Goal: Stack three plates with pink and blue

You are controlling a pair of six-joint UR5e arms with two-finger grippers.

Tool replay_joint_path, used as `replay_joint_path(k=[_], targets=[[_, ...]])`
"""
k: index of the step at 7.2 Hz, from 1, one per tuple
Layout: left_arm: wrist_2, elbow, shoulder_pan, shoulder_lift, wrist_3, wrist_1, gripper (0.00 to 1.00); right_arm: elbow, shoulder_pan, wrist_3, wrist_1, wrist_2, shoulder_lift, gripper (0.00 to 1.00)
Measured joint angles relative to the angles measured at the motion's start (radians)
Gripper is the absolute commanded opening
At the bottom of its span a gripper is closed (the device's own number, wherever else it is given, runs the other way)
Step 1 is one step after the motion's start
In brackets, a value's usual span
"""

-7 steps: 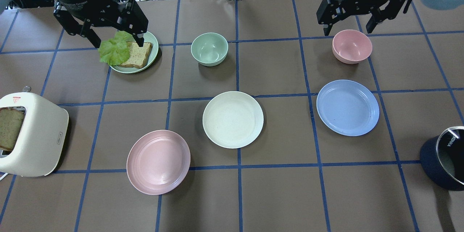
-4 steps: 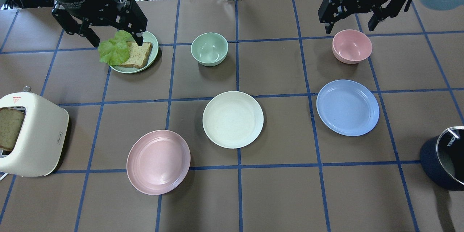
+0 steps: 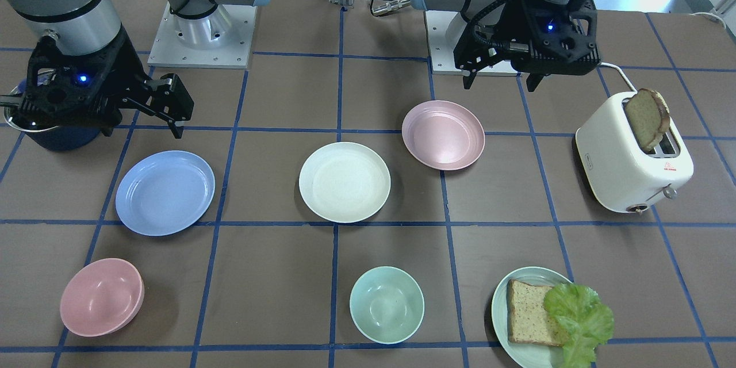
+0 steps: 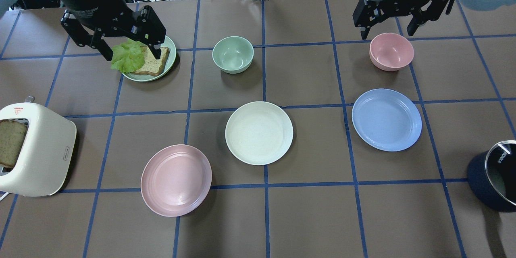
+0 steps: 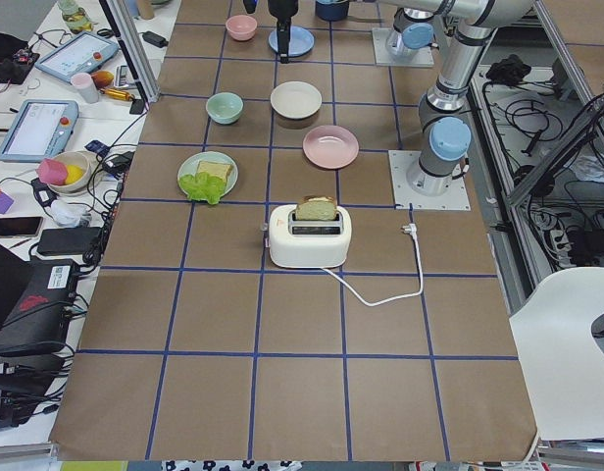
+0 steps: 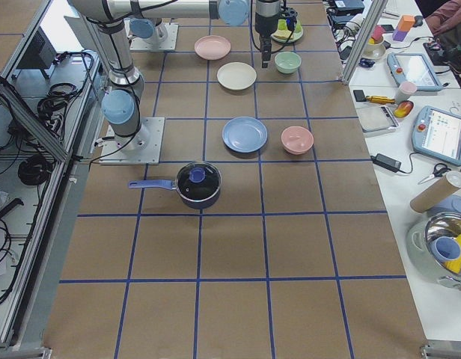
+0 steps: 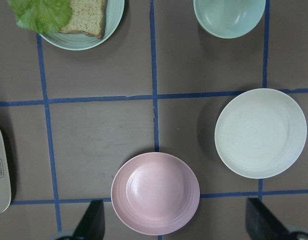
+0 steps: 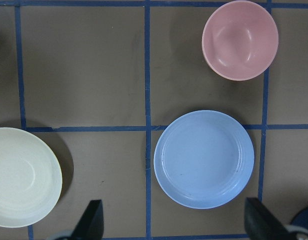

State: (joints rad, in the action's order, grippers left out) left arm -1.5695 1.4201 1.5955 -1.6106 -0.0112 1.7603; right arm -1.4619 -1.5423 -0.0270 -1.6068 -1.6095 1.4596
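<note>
Three plates lie apart on the brown table. The cream-white plate point(image 4: 259, 133) is in the middle, the pale pink plate point(image 4: 176, 180) is nearer me on the left, and the light blue plate point(image 4: 386, 119) is on the right. My left gripper point(image 4: 132, 56) is open and empty, raised high over the near side of the pink plate. Its wrist view shows the pink plate point(image 7: 155, 193) between the open fingers, far below. My right gripper point(image 4: 387, 34) is open and empty, raised high over the near side of the blue plate. Its wrist view shows the blue plate point(image 8: 204, 159) below.
A pale green plate point(image 4: 149, 78) with bread and lettuce sits far left. A mint bowl point(image 4: 233, 54) and a pink bowl point(image 4: 391, 51) stand in the far row. A white toaster point(image 4: 40, 153) with bread is at the left edge, a dark pot point(image 4: 489, 177) at the right edge.
My left gripper has barely moved. My right gripper has barely moved. The plates have not moved.
</note>
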Motion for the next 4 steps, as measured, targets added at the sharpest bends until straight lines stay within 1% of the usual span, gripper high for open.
replay_joint_path(k=[2,4], targets=[[0.0,0.056,0.001,-0.013,-0.005,0.02,1.0,-0.023,0.075,-0.027,0.005,0.0,-0.04,1.0],[0.0,0.151,0.009,0.005,-0.006,-0.038,1.0,-0.119,0.18,-0.117,-0.044,0.007,-0.053,1.0]])
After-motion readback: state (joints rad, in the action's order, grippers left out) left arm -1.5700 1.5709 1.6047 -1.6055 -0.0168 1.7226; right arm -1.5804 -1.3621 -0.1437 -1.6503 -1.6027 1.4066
